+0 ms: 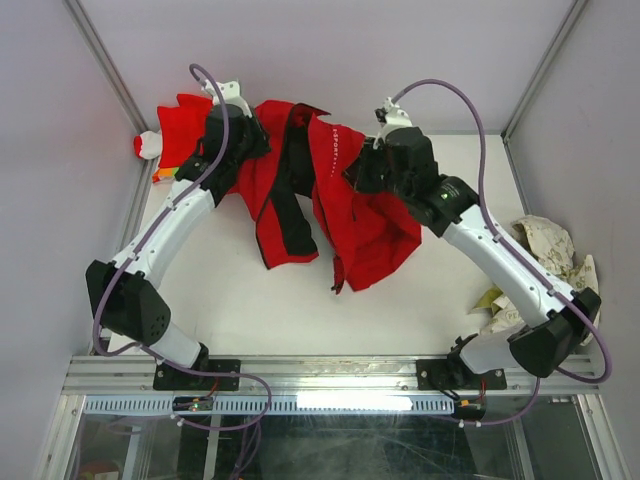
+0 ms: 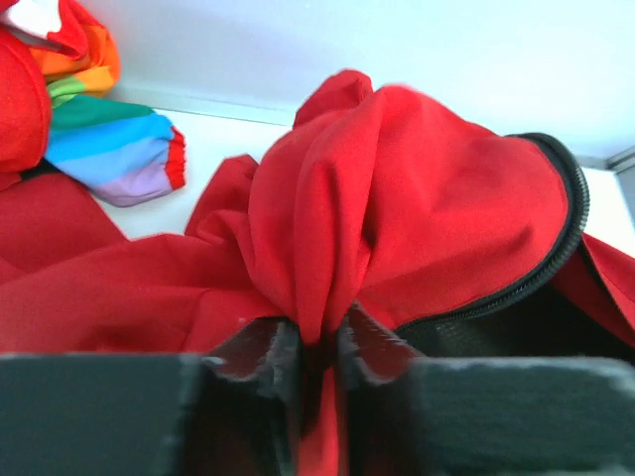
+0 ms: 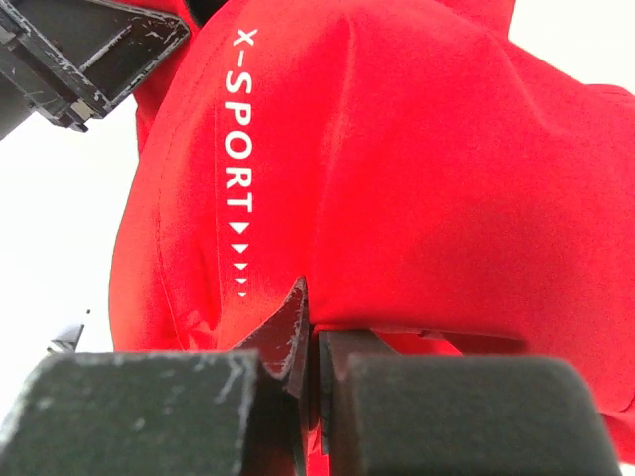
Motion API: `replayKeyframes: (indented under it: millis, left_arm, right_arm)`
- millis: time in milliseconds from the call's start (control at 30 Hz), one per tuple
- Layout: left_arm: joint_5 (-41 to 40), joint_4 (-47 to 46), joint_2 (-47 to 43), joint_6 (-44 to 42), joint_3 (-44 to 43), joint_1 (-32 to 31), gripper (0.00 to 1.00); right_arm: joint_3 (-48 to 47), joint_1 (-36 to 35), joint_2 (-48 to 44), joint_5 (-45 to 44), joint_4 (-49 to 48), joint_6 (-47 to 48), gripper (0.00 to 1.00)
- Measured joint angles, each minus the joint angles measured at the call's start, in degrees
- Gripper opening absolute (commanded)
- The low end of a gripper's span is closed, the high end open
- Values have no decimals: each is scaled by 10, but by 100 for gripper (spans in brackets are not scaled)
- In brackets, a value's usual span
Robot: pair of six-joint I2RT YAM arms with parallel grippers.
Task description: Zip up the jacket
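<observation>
The bright red jacket point(image 1: 345, 215) hangs bunched and open over the back middle of the white table, black lining showing. My left gripper point(image 1: 240, 135) is shut on a pinched fold of its red cloth point(image 2: 322, 228); the dark zipper point(image 2: 556, 258) curves to the right of the fingers. My right gripper point(image 1: 372, 165) is shut on the other front panel point(image 3: 417, 178), just beside the white lettering point(image 3: 241, 139). Both hold the cloth lifted high above the table.
A smaller red garment with rainbow stripes and white cuff point(image 1: 165, 135) lies at the back left, also in the left wrist view point(image 2: 109, 149). Cream and olive cloth point(image 1: 545, 260) is piled at the right edge. Metal frame posts stand at the back corners.
</observation>
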State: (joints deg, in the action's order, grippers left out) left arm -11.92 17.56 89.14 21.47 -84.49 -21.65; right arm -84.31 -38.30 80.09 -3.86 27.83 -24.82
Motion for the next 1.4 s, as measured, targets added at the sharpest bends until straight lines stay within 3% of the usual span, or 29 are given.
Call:
replayKeyframes:
  millis: [67,167,333,533,733,933,1167,1400]
  left_arm:
    - [5,3,1,-3,-16,0,49]
    - [18,5,17,-3,-22,0,70]
    - [40,14,62,4,-13,0,87]
    - [55,9,24,21,83,0,91]
    - [117,-30,-113,71,277,-5,91]
    - [166,-71,-206,134,430,-16,99]
    - [169,-99,-232,185,526,12,99]
    - [167,-104,-245,231,597,75,99]
  right_arm:
    - [-2,0,-7,0,0,-14,6]
    - [-2,0,11,-4,-2,-27,21]
    - [-10,9,139,-10,-27,-24,41]
    - [-2,17,226,1,-7,10,63]
    - [99,-16,139,17,-2,66,70]
    - [177,-125,52,-2,0,118,77]
    - [200,-275,69,-99,9,139,83]
    - [166,-355,186,-255,36,130,92]
